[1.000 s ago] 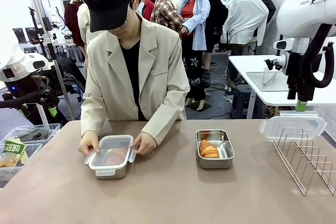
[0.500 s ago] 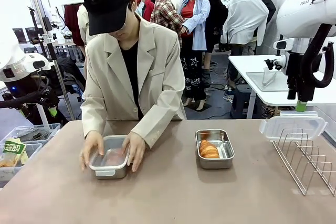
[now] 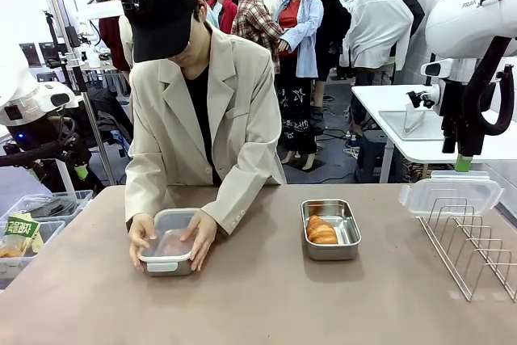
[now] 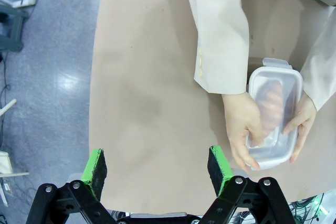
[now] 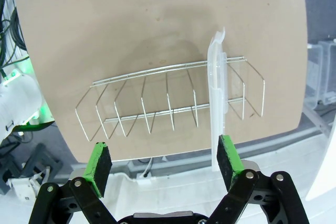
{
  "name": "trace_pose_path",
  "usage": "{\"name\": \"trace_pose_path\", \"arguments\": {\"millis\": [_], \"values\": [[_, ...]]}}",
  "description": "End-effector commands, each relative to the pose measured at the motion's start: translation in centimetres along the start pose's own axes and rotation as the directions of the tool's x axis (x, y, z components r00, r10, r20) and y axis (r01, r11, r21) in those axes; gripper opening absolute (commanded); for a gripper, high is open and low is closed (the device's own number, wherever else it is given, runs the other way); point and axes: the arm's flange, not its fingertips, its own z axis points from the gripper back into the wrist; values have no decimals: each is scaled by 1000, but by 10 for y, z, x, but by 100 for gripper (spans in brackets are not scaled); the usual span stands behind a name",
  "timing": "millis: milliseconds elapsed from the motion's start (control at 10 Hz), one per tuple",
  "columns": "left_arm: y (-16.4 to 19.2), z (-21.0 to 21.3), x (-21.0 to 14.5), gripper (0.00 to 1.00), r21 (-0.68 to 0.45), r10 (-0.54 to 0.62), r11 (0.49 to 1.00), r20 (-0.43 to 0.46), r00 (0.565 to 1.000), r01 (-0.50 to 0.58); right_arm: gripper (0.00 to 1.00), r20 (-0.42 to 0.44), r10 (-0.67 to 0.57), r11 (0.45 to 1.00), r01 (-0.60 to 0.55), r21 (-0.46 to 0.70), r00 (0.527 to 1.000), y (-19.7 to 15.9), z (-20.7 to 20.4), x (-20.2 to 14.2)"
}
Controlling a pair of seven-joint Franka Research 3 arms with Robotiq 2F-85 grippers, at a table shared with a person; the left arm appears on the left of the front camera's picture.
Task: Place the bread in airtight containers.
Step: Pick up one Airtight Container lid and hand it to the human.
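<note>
The left gripper (image 4: 157,165) hangs over the tabletop (image 4: 147,77) with its jaws apart and nothing between them. Beyond it, a lidded container (image 4: 275,114) sits on the left half of the tabletop. A bread roll (image 4: 271,100) shows through the translucent lid, and a person's right hand (image 3: 140,234) and left hand (image 3: 200,234) press on its two sides.

The right gripper (image 5: 164,161) is likewise spread and empty above the wire rack (image 5: 157,103) at the right edge. A spare lid (image 5: 217,103) stands on edge in the rack.

Near the middle, the open container (image 3: 330,229) holds another roll (image 3: 321,230).
</note>
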Motion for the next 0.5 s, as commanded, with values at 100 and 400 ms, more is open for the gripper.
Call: {"name": "trace_pose_path", "arguments": {"millis": [100, 400], "values": [[0, 1, 1, 100, 1, 0, 1000, 11, 1000, 0, 100, -11, 3, 1000, -3, -5, 1000, -1, 0, 0], [0, 1, 1, 100, 1, 0, 1000, 11, 1000, 0, 100, -11, 3, 1000, -3, -5, 1000, -1, 0, 0]]}}
